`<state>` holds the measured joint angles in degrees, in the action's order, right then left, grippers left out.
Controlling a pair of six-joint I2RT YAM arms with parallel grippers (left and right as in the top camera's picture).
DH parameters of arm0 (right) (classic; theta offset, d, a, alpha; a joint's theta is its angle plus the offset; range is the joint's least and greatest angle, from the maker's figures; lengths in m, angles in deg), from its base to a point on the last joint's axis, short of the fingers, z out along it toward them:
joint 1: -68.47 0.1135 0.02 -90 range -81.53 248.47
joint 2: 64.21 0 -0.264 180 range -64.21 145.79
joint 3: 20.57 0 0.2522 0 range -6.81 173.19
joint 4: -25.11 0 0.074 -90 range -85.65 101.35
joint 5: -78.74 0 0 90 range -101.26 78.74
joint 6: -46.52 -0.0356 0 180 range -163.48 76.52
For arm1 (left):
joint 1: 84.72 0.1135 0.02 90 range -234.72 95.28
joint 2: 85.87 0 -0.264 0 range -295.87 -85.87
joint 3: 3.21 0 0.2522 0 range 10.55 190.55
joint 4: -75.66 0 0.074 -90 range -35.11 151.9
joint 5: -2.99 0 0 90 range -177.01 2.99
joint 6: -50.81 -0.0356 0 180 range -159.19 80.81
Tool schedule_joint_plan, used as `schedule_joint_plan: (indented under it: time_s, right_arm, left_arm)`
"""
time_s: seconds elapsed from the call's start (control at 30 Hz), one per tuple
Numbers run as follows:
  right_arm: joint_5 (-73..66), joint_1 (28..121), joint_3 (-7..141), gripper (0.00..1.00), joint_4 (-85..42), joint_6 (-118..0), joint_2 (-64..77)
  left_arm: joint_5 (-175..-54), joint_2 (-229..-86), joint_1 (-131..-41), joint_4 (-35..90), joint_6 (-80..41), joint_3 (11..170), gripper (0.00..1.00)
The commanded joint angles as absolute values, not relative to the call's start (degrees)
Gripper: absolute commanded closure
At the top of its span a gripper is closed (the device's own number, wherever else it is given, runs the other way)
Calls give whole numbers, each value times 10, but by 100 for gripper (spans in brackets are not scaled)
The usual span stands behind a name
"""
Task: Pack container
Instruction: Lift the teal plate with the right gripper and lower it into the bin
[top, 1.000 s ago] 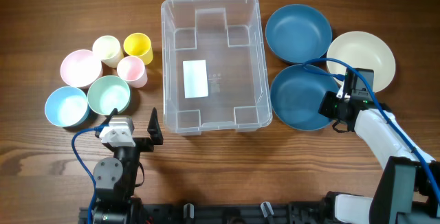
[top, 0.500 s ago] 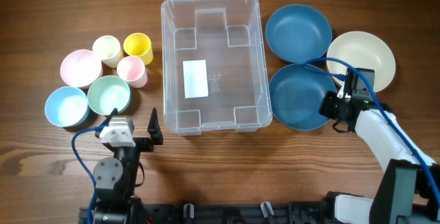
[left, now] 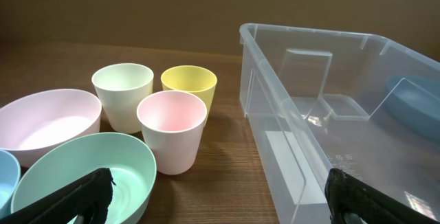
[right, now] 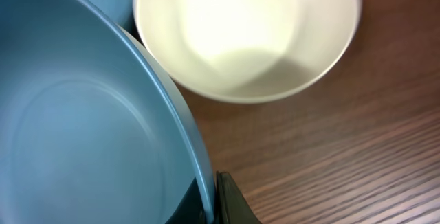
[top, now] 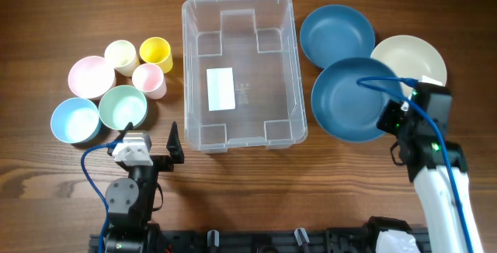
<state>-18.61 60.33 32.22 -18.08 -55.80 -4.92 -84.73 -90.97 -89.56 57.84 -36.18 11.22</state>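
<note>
Zero items are in the container point(top: 238, 1), left of the right fingers point(right: 230, 209), ahead-right of the left fingers point(left: 75, 198). Right fingers pinch a blue plate point(top: 353, 98) by its rim, apparently lifted. Left fingers are wide open, empty. Bowls point(top: 123, 105), cups point(top: 155, 51), plates point(top: 336, 36): all left to pack.

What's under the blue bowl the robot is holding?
The held bowl, gripped by the right end effector, hides edges of the other blue bowl and the cream bowl. The table beneath it is covered, so whatever lies there cannot be seen.
</note>
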Motion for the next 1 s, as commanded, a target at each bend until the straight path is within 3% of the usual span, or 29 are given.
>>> schedule_joint_plan:
  time_s: [0.0, 0.23, 0.43, 0.63, 0.97]
  right_arm:
    - [-194, 602, 338, 96, -176, -559, -124]
    - [-125, 602, 341, 96, -133, -561, -220]
    - [-40, 603, 392, 96, -109, -554, -199]
    - [5, 633, 467, 96, -98, -530, -99]
    - [-72, 828, 684, 96, -110, -494, 145]
  left_arm:
    - [-839, -911, -894, 580, -373, 109, 0]
    - [-839, -911, -894, 580, -373, 109, 0]
    - [-839, -911, -894, 580, -373, 109, 0]
    - [-839, -911, -894, 580, -373, 109, 0]
    - [-839, -911, -894, 580, -373, 109, 0]
